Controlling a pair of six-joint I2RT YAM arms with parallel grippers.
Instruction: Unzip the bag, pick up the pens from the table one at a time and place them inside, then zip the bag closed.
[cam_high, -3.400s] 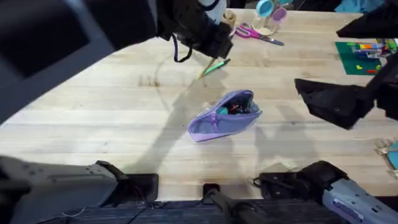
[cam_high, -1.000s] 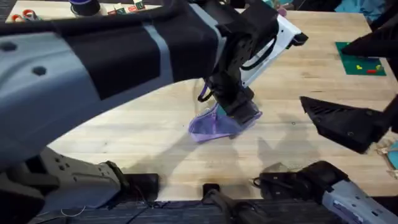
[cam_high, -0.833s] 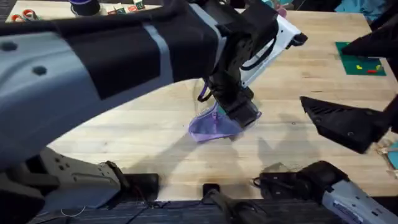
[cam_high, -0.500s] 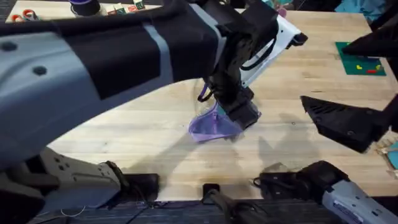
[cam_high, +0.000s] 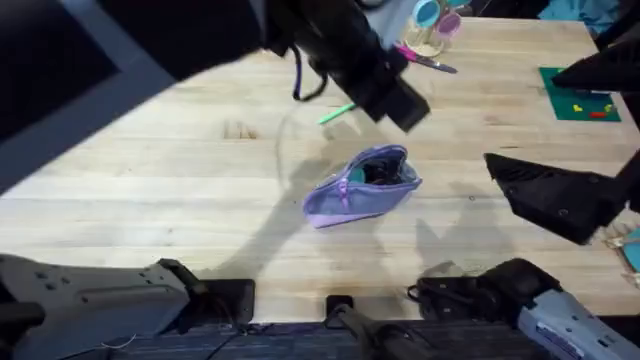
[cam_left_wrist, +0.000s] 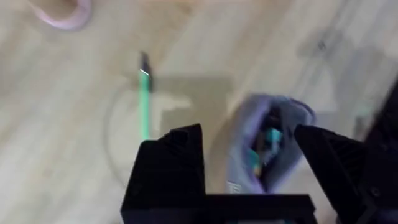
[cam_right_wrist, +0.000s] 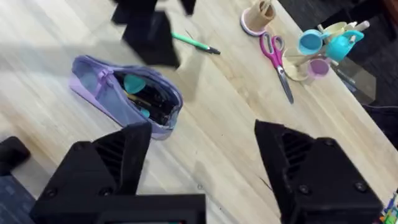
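We are in the middle of the loading step. The small soft lavender fabric pouch (cam_high: 362, 185) lies on the light wooden butcher-block tabletop (cam_high: 180, 190) near its middle, its top zipper open and its mouth gaping. In the right wrist view we can make out dark and teal shapes inside the mouth, but we cannot tell from them whether the yellow pen is among them. The slim green pen with the black tip (cam_high: 337, 113) lies flat on the wood beyond the pouch, clearly apart from it and not yet picked up.

Our left pincer (cam_left_wrist: 249, 146) hangs above the tabletop with its black fingers spread wide and nothing between them; in its own camera the green pen sits off to one side of the gap, with the pouch's open mouth nearer the other finger. Our right pincer (cam_right_wrist: 202, 149) waits off to the right of the pouch, also wide open and empty.

As we judge it, the next move belongs to the left arm: centre the gap over the green pen, turn the wrist so the fingers cross the barrel, come down and close on its middle. Then the pen has to go over the open mouth and in, before the zipper is drawn shut.
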